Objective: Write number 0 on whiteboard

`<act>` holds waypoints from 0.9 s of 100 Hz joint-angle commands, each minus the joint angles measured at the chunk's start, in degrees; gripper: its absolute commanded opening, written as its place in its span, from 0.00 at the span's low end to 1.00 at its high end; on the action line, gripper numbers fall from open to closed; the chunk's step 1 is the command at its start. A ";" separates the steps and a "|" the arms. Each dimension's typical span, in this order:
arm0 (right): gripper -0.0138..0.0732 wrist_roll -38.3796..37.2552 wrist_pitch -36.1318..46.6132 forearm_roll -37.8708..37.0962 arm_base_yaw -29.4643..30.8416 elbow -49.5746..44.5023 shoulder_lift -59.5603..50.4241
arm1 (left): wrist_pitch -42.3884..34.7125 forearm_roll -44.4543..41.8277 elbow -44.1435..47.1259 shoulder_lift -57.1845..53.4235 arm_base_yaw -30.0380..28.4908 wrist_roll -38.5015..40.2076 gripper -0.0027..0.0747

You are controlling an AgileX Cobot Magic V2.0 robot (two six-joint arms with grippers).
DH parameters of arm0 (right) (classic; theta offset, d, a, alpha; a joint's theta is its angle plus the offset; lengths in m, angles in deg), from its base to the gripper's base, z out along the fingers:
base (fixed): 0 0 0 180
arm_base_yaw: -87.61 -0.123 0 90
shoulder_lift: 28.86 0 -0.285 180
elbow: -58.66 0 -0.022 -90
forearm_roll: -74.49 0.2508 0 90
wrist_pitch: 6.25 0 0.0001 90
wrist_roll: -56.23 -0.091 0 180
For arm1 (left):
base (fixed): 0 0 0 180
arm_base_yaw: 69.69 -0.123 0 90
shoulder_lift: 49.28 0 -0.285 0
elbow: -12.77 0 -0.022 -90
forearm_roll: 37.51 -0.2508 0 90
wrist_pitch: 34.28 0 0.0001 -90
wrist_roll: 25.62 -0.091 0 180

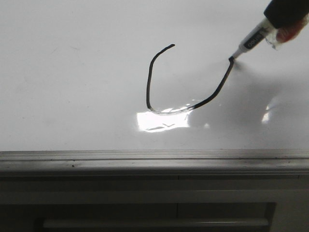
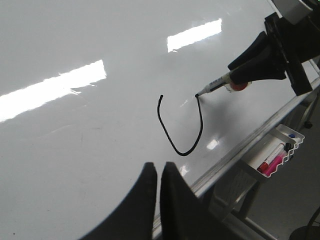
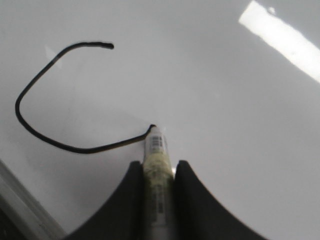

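Bright overhead glare patches streak the glossy whiteboard (image 1: 72, 72); focus seems slightly soft.

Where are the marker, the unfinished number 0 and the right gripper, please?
marker (image 3: 156, 150): right wrist view, labelled barrel.
number 0 (image 1: 148, 87): front view, left stroke.
right gripper (image 3: 157, 172): right wrist view, between the fingertips gripping the marker.

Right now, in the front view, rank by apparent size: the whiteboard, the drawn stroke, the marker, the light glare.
1. whiteboard
2. stroke of the number 0, an unclosed loop
3. glare and marker look alike; the marker is partly hidden in the right gripper.
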 commanded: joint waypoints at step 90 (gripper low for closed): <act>0.10 -0.58 -1.00 -2.92 -20.48 17.73 -3.63 | -4.07 6.05 -2.37 1.94 0.39 -5.13 0.28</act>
